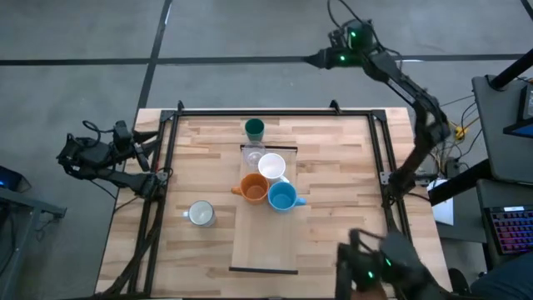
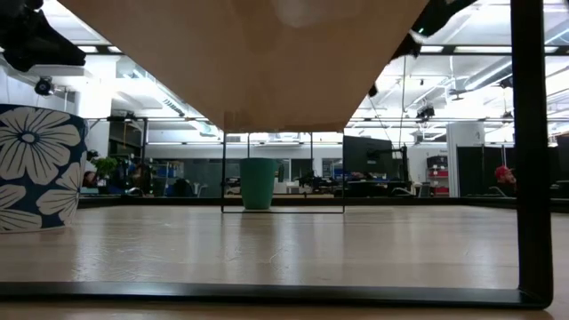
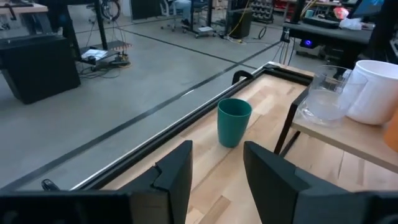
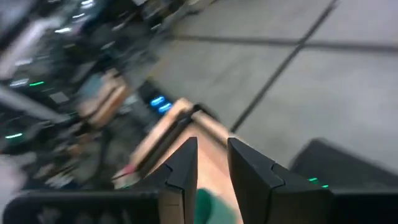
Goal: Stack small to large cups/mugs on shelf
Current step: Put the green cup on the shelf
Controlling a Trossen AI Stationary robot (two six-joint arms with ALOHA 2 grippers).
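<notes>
The shelf (image 1: 265, 242) is a raised pale board on thin black legs in the middle of the table. On its far half stand the clear glass (image 1: 252, 156), white mug (image 1: 271, 167), orange mug (image 1: 253, 187) and light blue mug (image 1: 282, 197). The dark green cup (image 1: 254, 128) stands on the table beyond the shelf's far end. The pale grey-white mug (image 1: 201, 214) stands on the table left of the shelf. My left gripper (image 3: 217, 165) is open and empty at the table's left edge, facing the green cup (image 3: 234, 122). My right gripper (image 4: 212, 168) is nearly closed and empty, high beyond the far edge.
A black frame (image 1: 275, 111) runs round the table's edges. In the low view the shelf's underside (image 2: 258, 53) spans overhead, with a flower-patterned mug (image 2: 36, 169) at the left. A dark device (image 1: 379, 267) sits off the near right corner. The shelf's near half is bare.
</notes>
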